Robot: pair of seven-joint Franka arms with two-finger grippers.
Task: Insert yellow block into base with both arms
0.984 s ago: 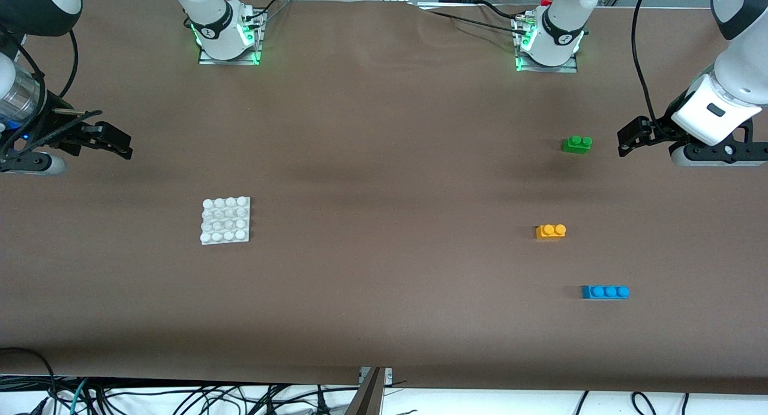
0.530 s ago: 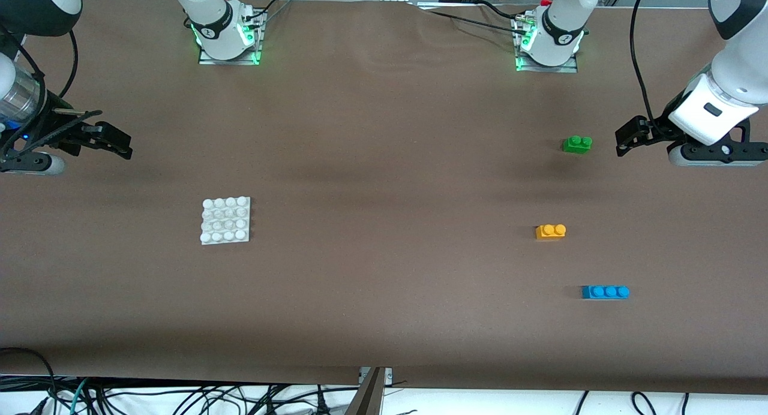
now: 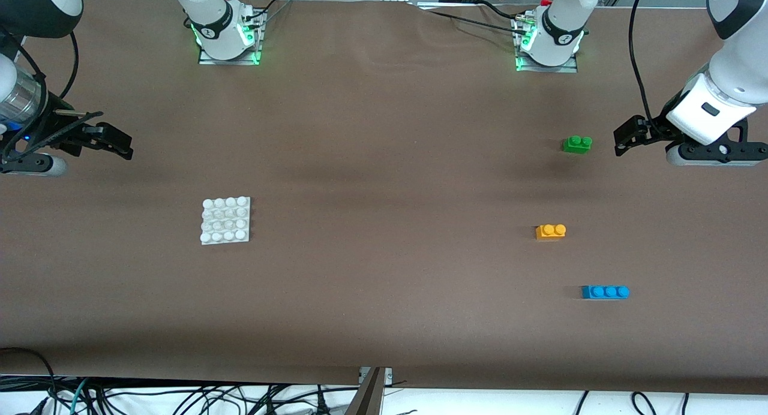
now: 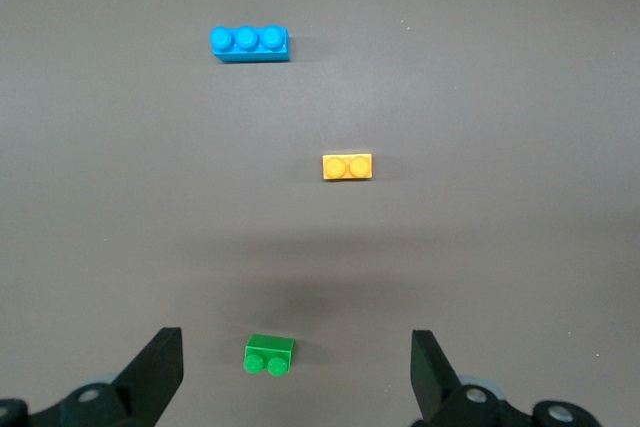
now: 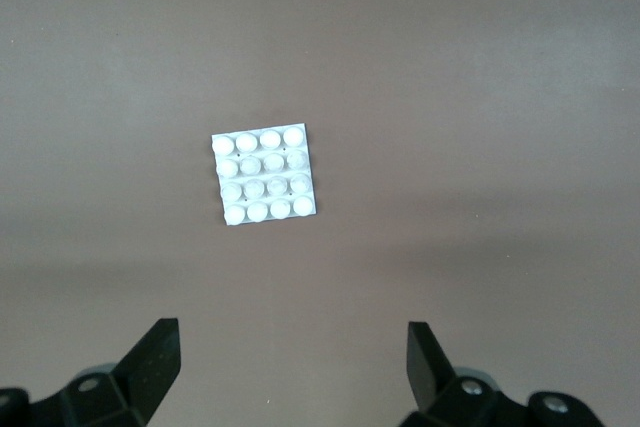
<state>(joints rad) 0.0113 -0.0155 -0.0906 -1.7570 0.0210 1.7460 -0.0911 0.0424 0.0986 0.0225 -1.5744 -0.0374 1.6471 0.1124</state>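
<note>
On the counter [image 3: 384, 223], toward my left arm's end, the yellow block [image 3: 550, 231] lies between the green brick [image 3: 577, 144] and the blue brick [image 3: 605, 292]. My left gripper [image 3: 624, 140] hangs spread and empty over bare counter beside the green brick. My right gripper [image 3: 117, 144] waits, likewise spread, well apart from the base [image 3: 225, 220].

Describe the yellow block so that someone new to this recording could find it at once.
Look toward the left arm's end of the brown table, where three small bricks lie apart. The yellow block is the middle one: nearer the front camera than the green brick, farther than the blue brick. It alone is orange-yellow, with two studs; the blue has three.
</note>
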